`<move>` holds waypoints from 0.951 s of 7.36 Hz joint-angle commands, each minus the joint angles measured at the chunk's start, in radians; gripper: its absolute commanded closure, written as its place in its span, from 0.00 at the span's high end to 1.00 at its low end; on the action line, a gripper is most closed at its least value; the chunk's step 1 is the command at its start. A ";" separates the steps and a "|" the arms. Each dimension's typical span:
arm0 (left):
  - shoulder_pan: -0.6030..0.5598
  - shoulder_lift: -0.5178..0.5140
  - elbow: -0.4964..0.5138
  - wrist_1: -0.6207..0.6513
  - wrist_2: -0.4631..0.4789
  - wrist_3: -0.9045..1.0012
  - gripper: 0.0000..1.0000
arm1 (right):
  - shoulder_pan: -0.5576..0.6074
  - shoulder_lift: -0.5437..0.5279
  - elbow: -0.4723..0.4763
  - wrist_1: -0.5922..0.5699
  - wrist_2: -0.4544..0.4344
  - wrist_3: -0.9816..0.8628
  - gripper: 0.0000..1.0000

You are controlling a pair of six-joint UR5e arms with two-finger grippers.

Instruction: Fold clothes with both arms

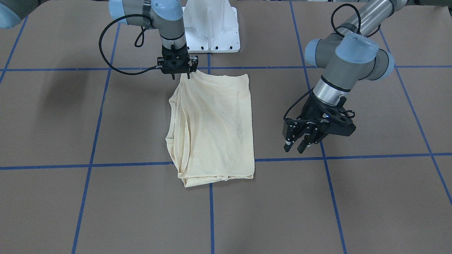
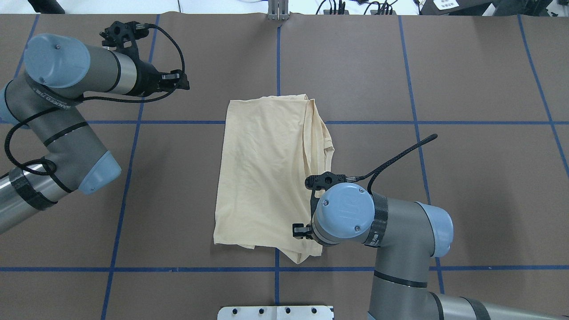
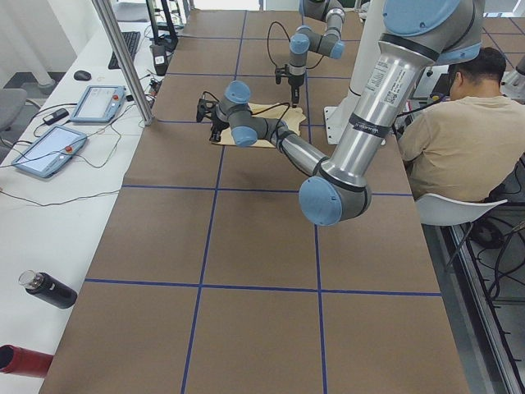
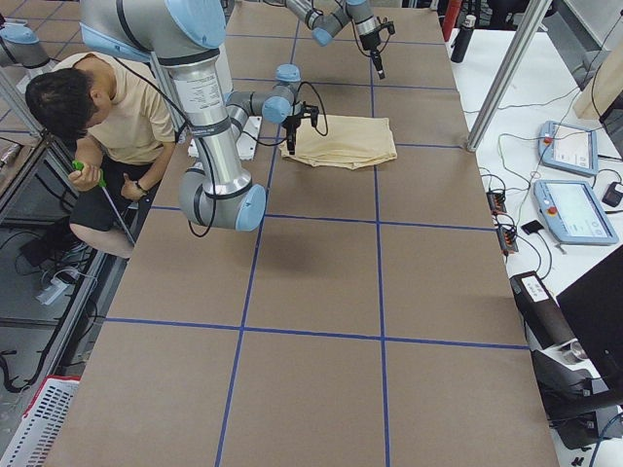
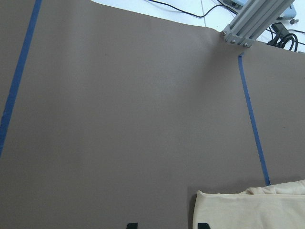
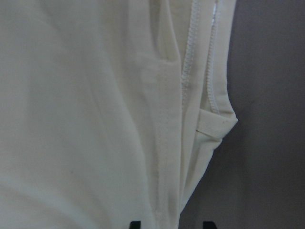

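The pale cream-yellow shirt (image 1: 215,123) (image 2: 262,173) lies folded into a tall rectangle at the table's middle, with its layered edges on the robot's right. No print shows. My right gripper (image 1: 181,74) points straight down at the shirt's near right corner. In the right wrist view, its fingers (image 6: 171,224) stand apart over the stitched fabric edge (image 6: 190,71). The overhead view hides these fingers under the wrist. My left gripper (image 1: 295,147) (image 2: 180,82) hangs open above bare table, off the shirt's far left corner (image 5: 248,210), holding nothing.
Blue tape lines (image 2: 278,66) grid the brown table. The white pedestal (image 1: 212,31) stands at the robot's edge. A person (image 4: 97,107) sits beside the robot. Tablets (image 3: 94,103) and cables lie on the far bench, behind an aluminium post (image 5: 252,21).
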 commanded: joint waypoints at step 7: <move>0.000 0.000 -0.006 0.009 0.000 0.000 0.52 | -0.086 -0.054 -0.010 0.181 -0.185 0.826 0.92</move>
